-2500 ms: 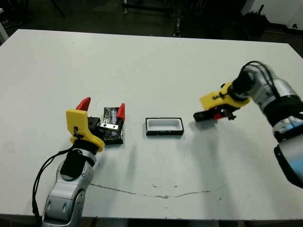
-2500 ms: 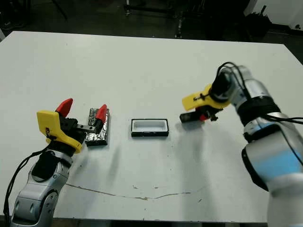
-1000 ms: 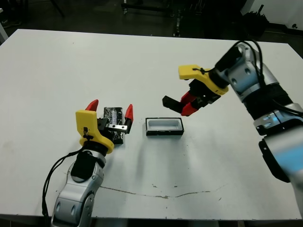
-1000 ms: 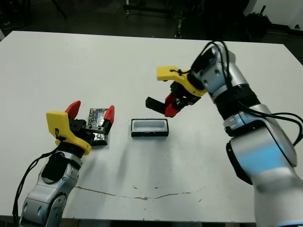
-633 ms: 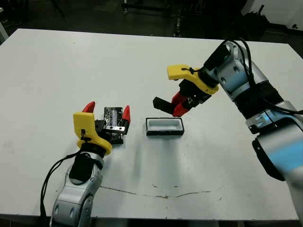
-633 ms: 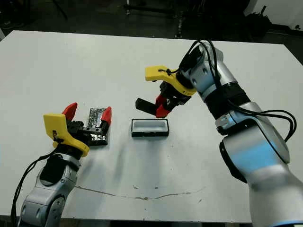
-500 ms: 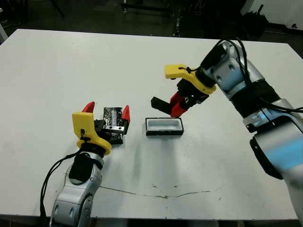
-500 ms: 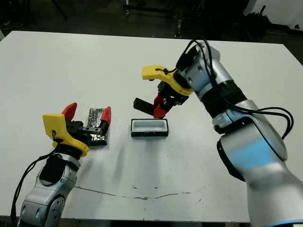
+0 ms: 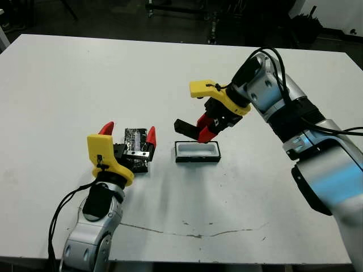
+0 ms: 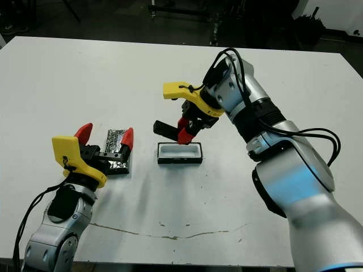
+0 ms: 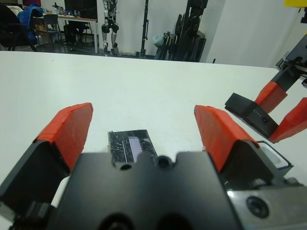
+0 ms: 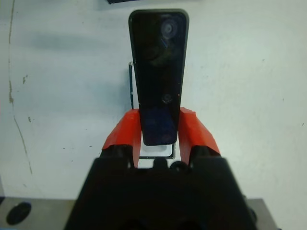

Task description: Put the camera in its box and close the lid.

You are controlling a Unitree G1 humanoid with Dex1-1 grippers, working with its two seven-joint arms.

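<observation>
Clamping the camera [image 9: 186, 128], your right gripper [image 9: 204, 128] hangs just above the box [image 9: 197, 152]; your left gripper [image 9: 128, 134], fingers spread, hovers over the lid [image 9: 136, 157] left of it.

The right arm reaches in over the middle of the table. Its right gripper [image 9: 205, 130] points down and left, with its red fingers squeezed on the camera [image 9: 186, 127]. The left gripper [image 9: 128, 131] hovers over the lid, left of the box, fingers spread wide apart.
</observation>
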